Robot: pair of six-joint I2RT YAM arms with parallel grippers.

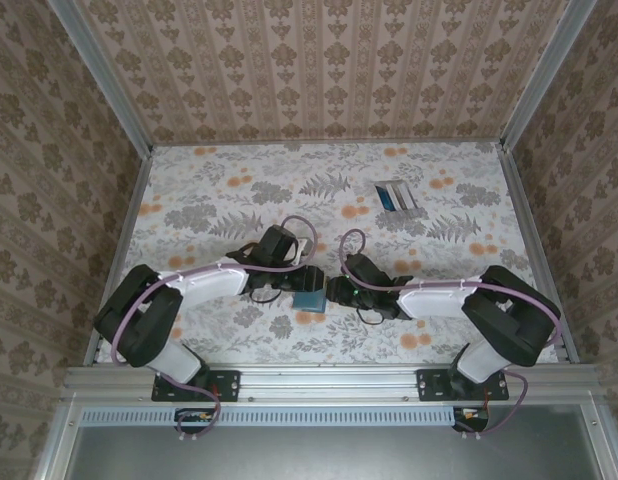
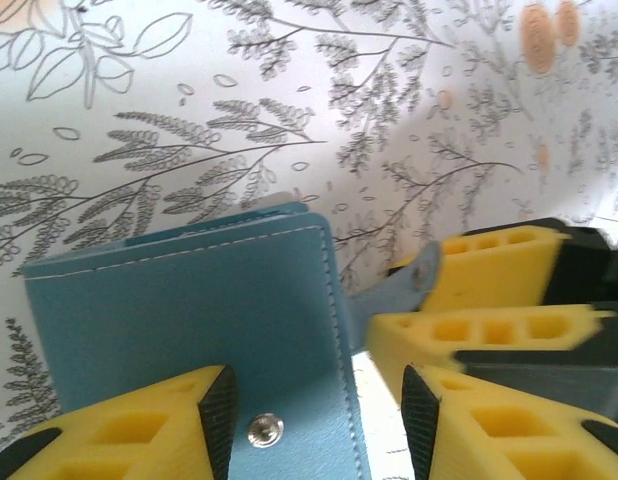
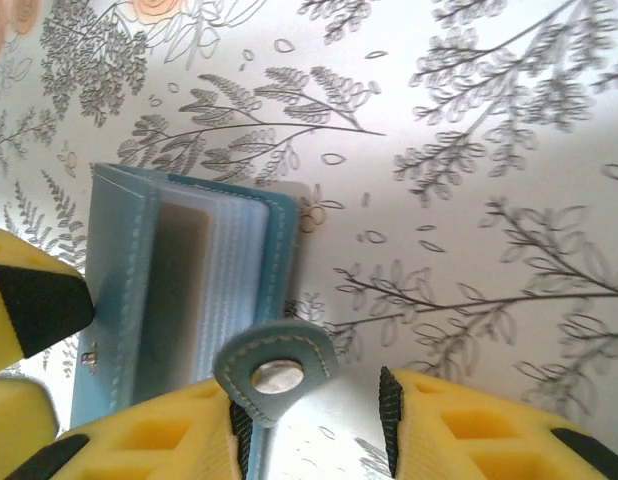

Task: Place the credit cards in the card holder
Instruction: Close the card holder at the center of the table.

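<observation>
The card holder [image 1: 310, 299] lies on the tabletop [image 1: 209, 215] near the front edge, between the two claws. Its cover is partly lifted. The right wrist view shows the clear pockets [image 3: 224, 280] fanned between the teal covers, and no card is visible in them. The strap tab [image 3: 274, 365] is unfastened and projects from the holder toward the right claw.

The left claw [image 2: 314, 415] stands over the outer cover with its jaws moderately apart. One finger sits on or just above the cover, beside the snap stud [image 2: 266, 430]. The other finger is clear of the cover edge, with bare tabletop showing between them. The cover is therefore not pinched. Whether the first finger presses it down cannot be told.

The right claw [image 3: 314, 425] also has its jaws moderately apart. The strap tab lies between them, against one finger and apart from the other, so it is not clamped.

The credit cards [image 1: 397, 195] are grouped near the back of the tabletop, right of centre, well apart from the holder. They are too small in the top view to count.

Status: the holder is unfastened and partly open. No card is picked up or inserted. Judged remaining steps are to open the holder fully, fetch each card, and seat each card in a pocket.
</observation>
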